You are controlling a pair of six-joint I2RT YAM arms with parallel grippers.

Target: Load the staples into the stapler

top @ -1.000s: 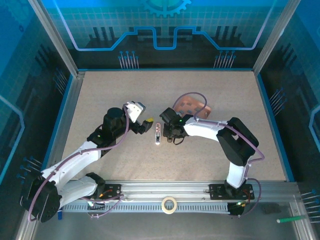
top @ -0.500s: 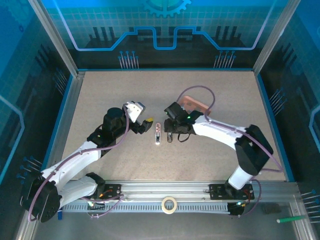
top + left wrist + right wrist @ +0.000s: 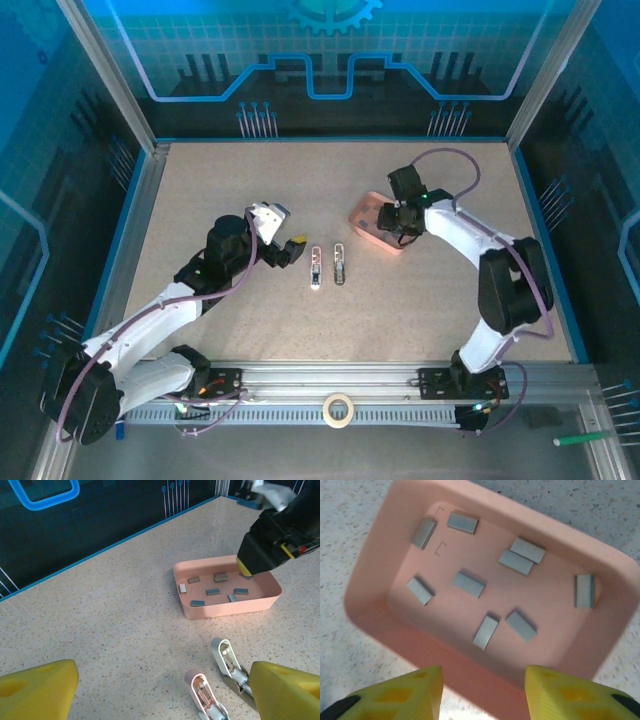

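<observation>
— Right gripper (image 3: pixel 482 680) hovers over the pink tray (image 3: pixel 370 605), fingers spread, nothing between them!
— And the staples (image 3: pixel 468 584)?
— Scattered flat inside that tray. Left gripper (image 3: pixel 160 695) gapes wide too, empty, near two small staplers (image 3: pixel 227 660) lying side by side on the table (image 3: pixel 200 180)

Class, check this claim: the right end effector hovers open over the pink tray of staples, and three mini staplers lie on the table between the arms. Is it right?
Not quite. The top external view shows two mini staplers, not three, lying side by side. The rest holds: the right end effector hovers open over the pink tray of staples.
</observation>
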